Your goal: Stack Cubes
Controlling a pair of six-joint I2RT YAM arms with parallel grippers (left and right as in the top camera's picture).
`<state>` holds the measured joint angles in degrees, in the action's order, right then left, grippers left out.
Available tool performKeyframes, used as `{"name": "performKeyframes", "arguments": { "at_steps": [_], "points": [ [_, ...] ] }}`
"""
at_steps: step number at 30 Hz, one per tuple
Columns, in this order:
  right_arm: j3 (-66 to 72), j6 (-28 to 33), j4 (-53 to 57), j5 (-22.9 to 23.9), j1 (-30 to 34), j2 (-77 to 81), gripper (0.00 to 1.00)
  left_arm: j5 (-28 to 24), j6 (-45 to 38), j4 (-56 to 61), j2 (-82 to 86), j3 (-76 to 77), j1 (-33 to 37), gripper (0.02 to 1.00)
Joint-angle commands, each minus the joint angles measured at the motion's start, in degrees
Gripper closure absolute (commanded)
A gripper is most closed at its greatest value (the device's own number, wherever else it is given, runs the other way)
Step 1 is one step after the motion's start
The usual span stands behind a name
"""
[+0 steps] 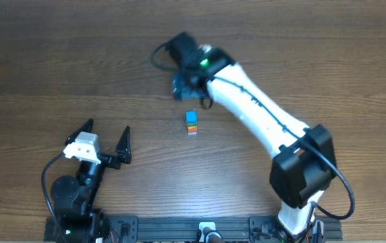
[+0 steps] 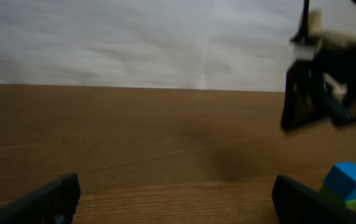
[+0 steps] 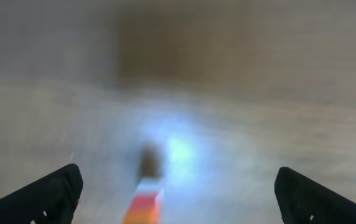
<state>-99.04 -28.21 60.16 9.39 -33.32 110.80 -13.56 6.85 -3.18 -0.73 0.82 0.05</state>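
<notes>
A small stack of cubes [image 1: 191,123] stands mid-table, with a blue cube on top and green, orange and red ones beneath. In the left wrist view its blue top [image 2: 349,180] shows off to one side. My right gripper [image 1: 183,86] hangs lifted just beyond the stack, open with nothing between its fingers. Its own view is blurred, with an orange-red part of the stack [image 3: 145,206] low between the spread fingers [image 3: 60,190]. My left gripper [image 1: 107,127] stands open and empty to the left of the stack, well apart from it.
The brown wooden table [image 1: 328,61] is bare around the stack. The right arm's white links [image 1: 260,115] slant across the right half. The right gripper [image 2: 318,93] shows farther off in the left wrist view.
</notes>
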Motion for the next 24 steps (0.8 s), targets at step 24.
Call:
{"name": "performKeyframes", "arguments": {
  "at_steps": [24],
  "points": [
    [28.9, 20.2, -11.6, -3.2, 31.1, -49.4, 0.007, -0.5, -0.9, 0.2, 0.4, -0.5, -0.3, 0.018]
  ]
}}
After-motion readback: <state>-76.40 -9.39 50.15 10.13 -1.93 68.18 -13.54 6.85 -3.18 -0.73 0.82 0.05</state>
